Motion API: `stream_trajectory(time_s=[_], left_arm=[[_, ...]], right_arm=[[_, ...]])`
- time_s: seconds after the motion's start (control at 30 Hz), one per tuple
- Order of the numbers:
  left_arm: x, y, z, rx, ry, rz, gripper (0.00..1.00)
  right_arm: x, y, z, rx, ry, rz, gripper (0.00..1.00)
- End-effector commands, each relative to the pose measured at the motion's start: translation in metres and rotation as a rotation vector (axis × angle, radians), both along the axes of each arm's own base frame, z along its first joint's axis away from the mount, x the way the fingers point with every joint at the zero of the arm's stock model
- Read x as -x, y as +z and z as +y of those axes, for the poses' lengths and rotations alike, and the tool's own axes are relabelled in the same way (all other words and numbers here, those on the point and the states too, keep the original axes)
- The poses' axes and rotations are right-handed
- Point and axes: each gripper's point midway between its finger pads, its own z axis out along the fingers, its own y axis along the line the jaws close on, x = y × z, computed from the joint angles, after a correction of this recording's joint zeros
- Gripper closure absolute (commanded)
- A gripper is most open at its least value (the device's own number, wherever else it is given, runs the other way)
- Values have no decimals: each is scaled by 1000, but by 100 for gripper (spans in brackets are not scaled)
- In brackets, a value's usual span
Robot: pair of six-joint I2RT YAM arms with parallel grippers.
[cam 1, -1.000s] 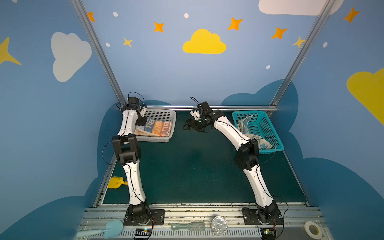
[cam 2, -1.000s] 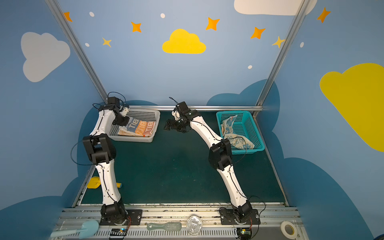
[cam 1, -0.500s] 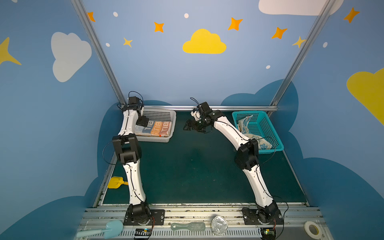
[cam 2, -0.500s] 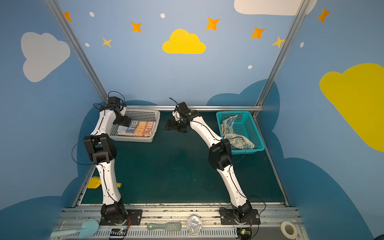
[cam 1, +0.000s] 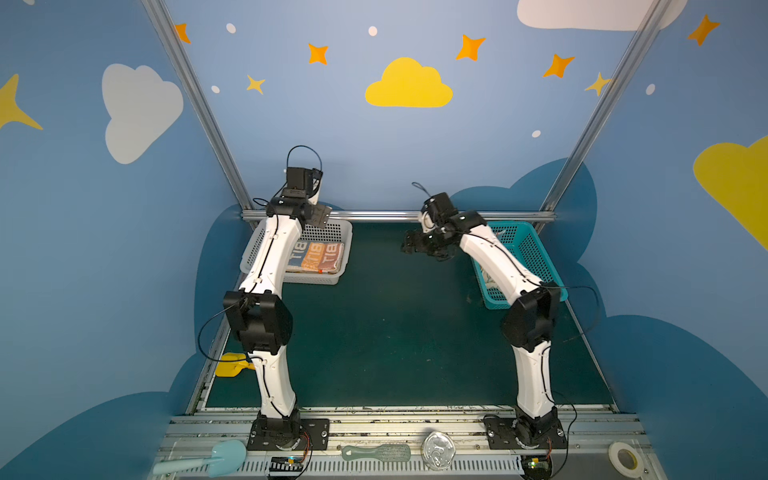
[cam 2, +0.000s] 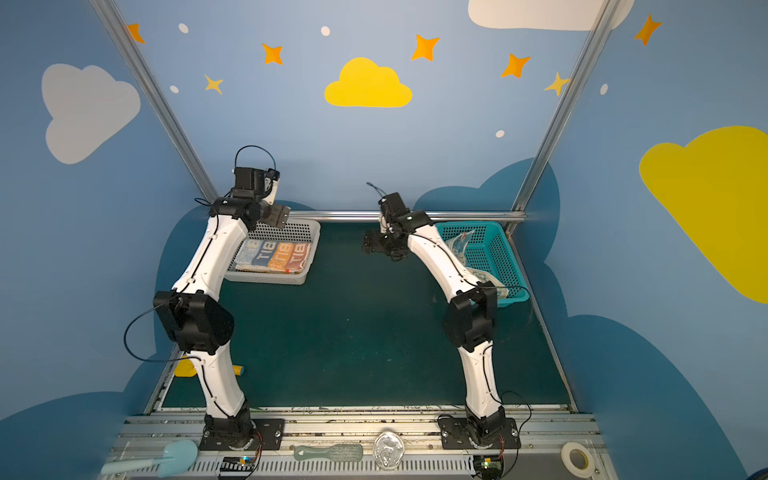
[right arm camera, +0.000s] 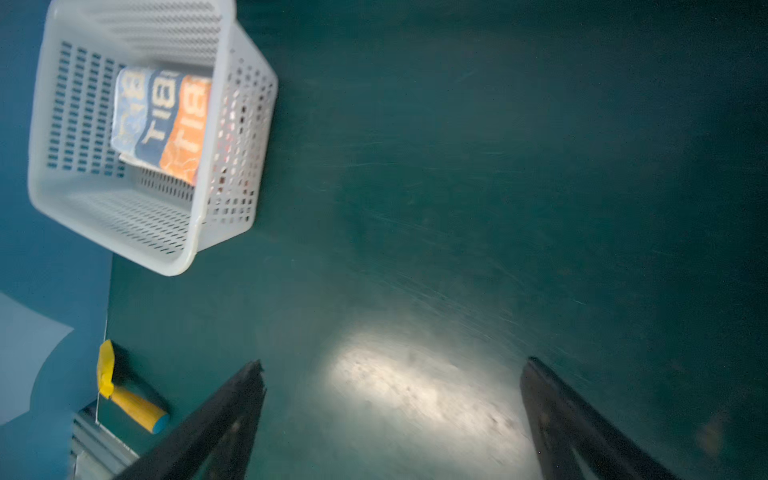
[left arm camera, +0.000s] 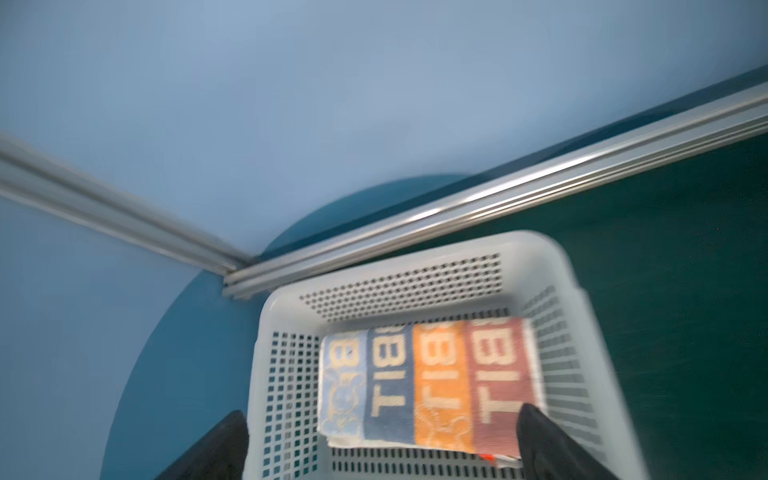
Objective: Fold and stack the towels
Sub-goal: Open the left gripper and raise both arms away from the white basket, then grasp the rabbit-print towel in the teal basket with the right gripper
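Orange-blue towel lies in white basket beneath left gripper.

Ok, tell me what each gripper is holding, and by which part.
Nothing is held. The left gripper stands open over the folded towel in the white basket; the right gripper stands open over the mat.

A robot test booth in a lab is shown: the left arm and the right arm are bolted to a metal rail, enclosed by walls painted with clouds.
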Motion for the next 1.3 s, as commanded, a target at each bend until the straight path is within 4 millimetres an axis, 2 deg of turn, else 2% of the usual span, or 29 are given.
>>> stream_trajectory(time_s=[0.0, 0.1, 0.2, 0.37, 0.5, 0.6, 0.7, 0.9, 1.0, 1.17, 1.27], left_arm=[[3, 15, -46, 38, -73, -120, 1], [17, 22, -95, 109, -171, -204, 1], [35, 12, -151, 196, -357, -214, 1], [51, -15, -231, 238, -520, -188, 1], [64, -38, -296, 166, -640, -152, 1], [70, -55, -337, 123, -710, -140, 1], [71, -71, -369, 90, -757, -124, 1], [74, -101, -412, 40, -818, -101, 1], [73, -112, -422, -3, -820, -102, 1], [65, -128, -423, -25, -790, -97, 1], [58, -135, -417, -61, -750, -101, 1]], right_arm=[[5, 15, -85, 155, -176, -23, 4], [11, 17, -143, 200, -287, -13, 3], [18, 9, -190, 193, -386, 13, 3], [22, -27, -238, 113, -509, 106, 3], [13, -52, -253, 42, -553, 186, 3], [0, -65, -247, -47, -547, 270, 3], [-16, -72, -238, -76, -508, 302, 3], [-47, -91, -230, -118, -498, 315, 3], [-61, -104, -228, -122, -499, 329, 6], [-80, -123, -223, -149, -494, 346, 32], [-89, -125, -220, -150, -483, 341, 50]])
